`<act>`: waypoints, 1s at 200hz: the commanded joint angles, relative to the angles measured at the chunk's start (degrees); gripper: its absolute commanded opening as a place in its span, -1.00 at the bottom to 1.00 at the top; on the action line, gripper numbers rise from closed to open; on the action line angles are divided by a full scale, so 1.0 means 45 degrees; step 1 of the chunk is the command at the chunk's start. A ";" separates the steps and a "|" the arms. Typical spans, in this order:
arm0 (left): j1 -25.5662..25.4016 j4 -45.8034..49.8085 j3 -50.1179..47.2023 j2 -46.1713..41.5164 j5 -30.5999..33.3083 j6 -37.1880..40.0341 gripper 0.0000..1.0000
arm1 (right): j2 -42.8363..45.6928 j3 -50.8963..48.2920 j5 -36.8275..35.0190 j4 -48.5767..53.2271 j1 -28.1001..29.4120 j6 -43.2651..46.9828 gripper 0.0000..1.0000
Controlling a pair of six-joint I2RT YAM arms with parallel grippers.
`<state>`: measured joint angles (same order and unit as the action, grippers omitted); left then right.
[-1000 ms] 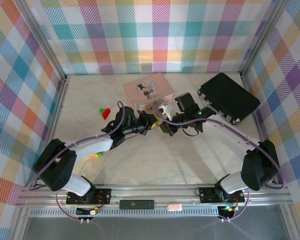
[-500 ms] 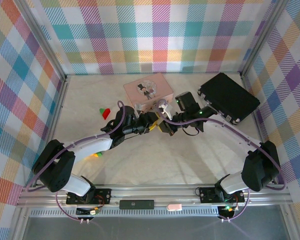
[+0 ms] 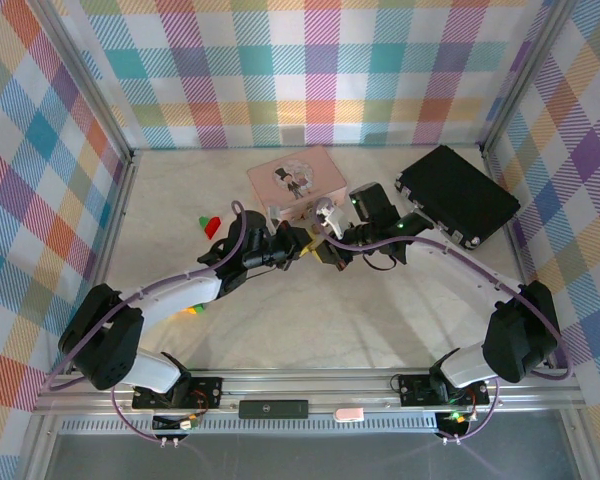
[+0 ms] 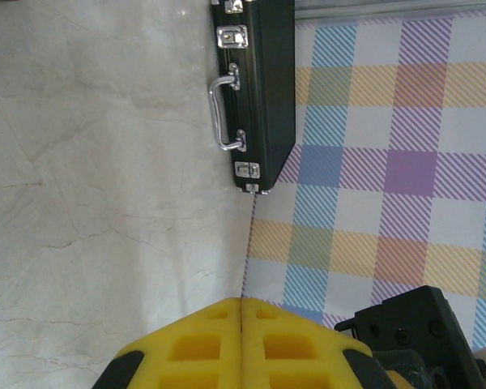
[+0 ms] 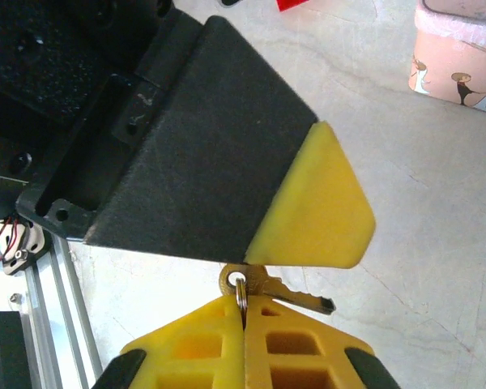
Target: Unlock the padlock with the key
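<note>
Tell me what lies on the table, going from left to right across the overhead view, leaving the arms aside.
Red-and-green piece → pink box → black case.

Pink picture-lid box (image 3: 295, 178) lies flat at back centre of the pale marbled surface (image 3: 330, 310). Black case (image 3: 457, 195) lies flat at back right, well apart from the box, with a silver handle (image 4: 219, 113) and latches along one edge. Small red piece (image 3: 214, 227) sits left of the box, just beside a green one (image 3: 203, 220). Plaid walls (image 3: 320, 70) on three sides.
</note>
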<state>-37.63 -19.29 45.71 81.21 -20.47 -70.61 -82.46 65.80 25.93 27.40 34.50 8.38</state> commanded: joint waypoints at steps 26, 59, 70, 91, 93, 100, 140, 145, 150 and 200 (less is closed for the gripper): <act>0.0100 0.1634 0.0369 -0.0701 0.0517 0.0926 -1.00 | 0.0119 0.0079 -0.0201 -0.1014 -0.0050 -0.0305 -1.00; 0.0100 0.1578 0.0482 -0.0548 0.0327 0.0880 -0.91 | 0.0103 0.0208 -0.0190 -0.0830 -0.0050 -0.0219 -1.00; 0.0100 0.1414 0.0496 -0.0438 0.0221 0.0775 -0.62 | 0.0000 0.0281 -0.0134 -0.0681 -0.0046 -0.0137 -1.00; 0.0100 0.1278 0.0552 -0.0419 0.0134 0.0555 -0.08 | -0.0204 0.0307 -0.0020 -0.0556 -0.0050 -0.0148 -1.00; 0.0100 0.1293 0.0546 -0.0427 0.0134 0.0564 -0.07 | -0.0219 0.0301 -0.0006 -0.0560 -0.0050 -0.0150 -1.00; 0.0100 0.1351 0.0534 -0.0482 0.0242 0.0568 -0.05 | -0.0250 0.0273 -0.0001 -0.0571 -0.0045 -0.0181 -1.00; 0.0100 0.1216 0.0337 -0.0691 0.0434 0.0502 -0.12 | -0.0271 0.0192 -0.0012 -0.0932 -0.0050 -0.0320 -1.00; 0.0100 0.1139 0.0309 -0.0693 0.0401 0.0464 -0.14 | -0.0270 0.0202 0.0000 -0.0969 -0.0050 -0.0337 -1.00; 0.0100 0.1061 0.0262 -0.0683 0.0372 0.0438 -0.16 | -0.0275 0.0239 0.0000 -0.1005 -0.0050 -0.0339 -1.00; 0.0051 0.0205 -0.0149 -0.0509 0.0252 -0.0163 -0.57 | -0.0501 0.0281 0.0085 -0.1229 -0.0050 -0.0415 -1.00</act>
<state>-37.32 -15.27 46.04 79.40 -18.55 -70.00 -83.31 65.80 24.73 23.81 34.50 6.85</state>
